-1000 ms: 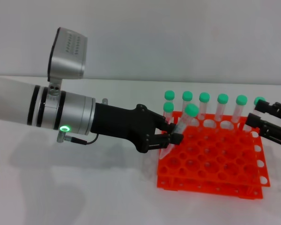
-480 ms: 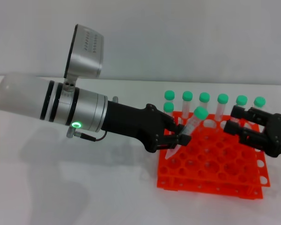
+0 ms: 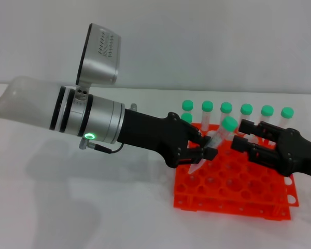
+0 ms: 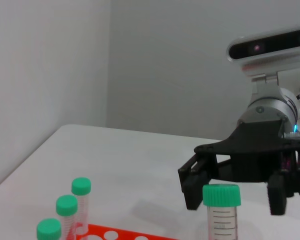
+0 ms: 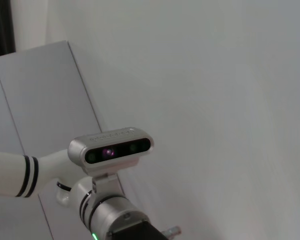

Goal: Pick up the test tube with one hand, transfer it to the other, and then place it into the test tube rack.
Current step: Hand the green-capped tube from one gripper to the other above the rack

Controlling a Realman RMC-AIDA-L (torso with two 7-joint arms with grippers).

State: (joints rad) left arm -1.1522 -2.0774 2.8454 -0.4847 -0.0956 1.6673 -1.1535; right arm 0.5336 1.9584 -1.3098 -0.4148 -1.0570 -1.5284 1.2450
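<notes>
My left gripper (image 3: pixel 203 154) is shut on the test tube (image 3: pixel 215 141), a clear tube with a green cap. It holds the tube tilted above the front left of the orange-red rack (image 3: pixel 233 194), cap up and to the right. My right gripper (image 3: pixel 242 136) is open, its jaws facing the cap and just to its right, apart from it. In the left wrist view the capped tube (image 4: pixel 221 210) stands in front of the open right gripper (image 4: pixel 234 202). The right wrist view shows only the left arm (image 5: pixel 107 212) and its camera.
Several more green-capped tubes (image 3: pixel 246 110) stand upright in the rack's back row, behind both grippers. Three of them (image 4: pixel 66 206) show in the left wrist view beside the rack's edge (image 4: pixel 115 234). The white table (image 3: pixel 93 207) extends to the left and front.
My left arm has carried the tube to the right over the rack. My right gripper has moved left, from the rack's right edge to just beside the tube's cap.
</notes>
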